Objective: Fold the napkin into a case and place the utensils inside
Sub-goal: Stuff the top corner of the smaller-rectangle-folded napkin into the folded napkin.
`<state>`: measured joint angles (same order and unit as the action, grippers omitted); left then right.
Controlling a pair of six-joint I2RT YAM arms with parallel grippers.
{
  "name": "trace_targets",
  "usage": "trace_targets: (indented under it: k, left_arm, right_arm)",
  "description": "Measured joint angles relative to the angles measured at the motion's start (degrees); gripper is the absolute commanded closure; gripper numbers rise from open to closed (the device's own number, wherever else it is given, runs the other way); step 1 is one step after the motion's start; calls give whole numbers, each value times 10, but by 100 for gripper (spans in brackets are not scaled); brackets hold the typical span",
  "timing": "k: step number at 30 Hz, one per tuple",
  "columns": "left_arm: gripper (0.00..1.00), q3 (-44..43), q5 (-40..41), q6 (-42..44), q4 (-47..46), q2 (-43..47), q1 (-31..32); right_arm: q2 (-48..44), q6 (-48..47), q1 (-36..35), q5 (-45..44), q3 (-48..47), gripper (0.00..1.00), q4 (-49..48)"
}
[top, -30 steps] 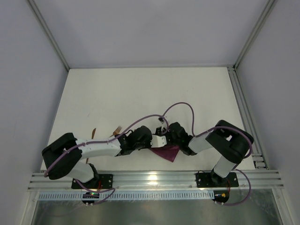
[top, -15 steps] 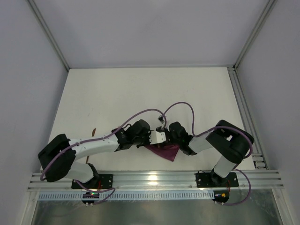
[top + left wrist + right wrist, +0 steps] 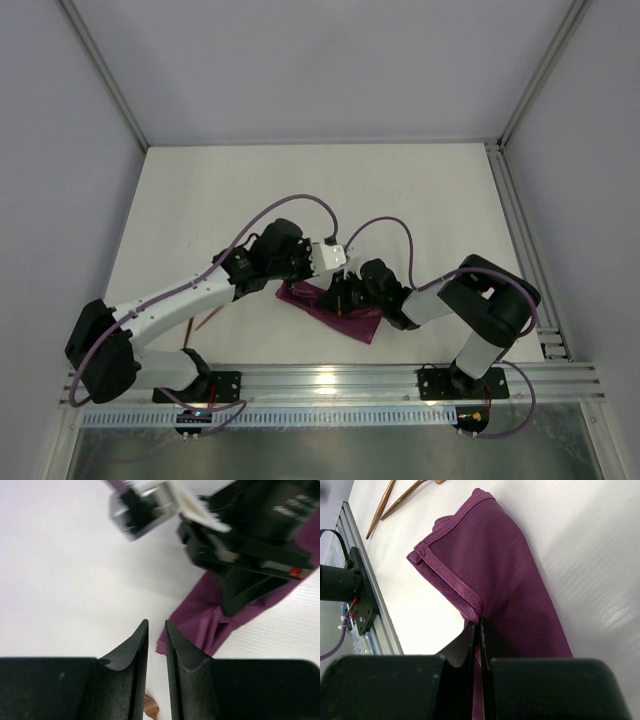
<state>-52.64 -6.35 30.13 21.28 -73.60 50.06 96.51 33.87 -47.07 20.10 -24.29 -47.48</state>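
The plum-purple napkin lies folded into a narrow oblong near the table's front edge. It also shows in the right wrist view and the left wrist view. My right gripper is shut on the napkin's hemmed edge. My left gripper hangs above the table just left of the napkin's corner; its jaws stand a narrow gap apart with nothing between them. Copper utensils lie on the table beyond the napkin. Two show in the top view, and a fork tip shows below my left fingers.
The aluminium rail runs along the near edge, with a frame rail on the right. My two arms lie close together over the front middle, and the right gripper's body is just ahead of my left fingers.
My left arm has lifted up from the napkin and let it go. The napkin now lies stretched further left. A utensil has come into view under the left arm.
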Motion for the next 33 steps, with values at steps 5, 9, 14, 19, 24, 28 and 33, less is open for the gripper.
trace_targets:
  k: [5,9,14,19,24,28,33]
  left_arm:
    - [67,-22,-43,28,-14,-62,-96]
    - [61,-12,-99,83,3,-119,-107]
    - [61,28,-151,143,24,-127,-103]
    - [59,40,-182,191,41,-121,-103]
    - [56,60,-191,229,41,-106,-103]
    - [56,73,-173,242,28,-108,-97]
    - [55,86,-141,254,-5,-125,-80]
  right_arm:
    - [0,-8,0,4,-7,97,9]
    - [0,-10,0,5,-9,97,12]
    - [0,-10,0,7,-10,97,14]
    - [0,-10,0,9,-11,97,17]
    - [0,-10,0,10,-11,97,17]
    - [0,-10,0,12,-14,97,19]
    - [6,-10,0,16,-18,97,22]
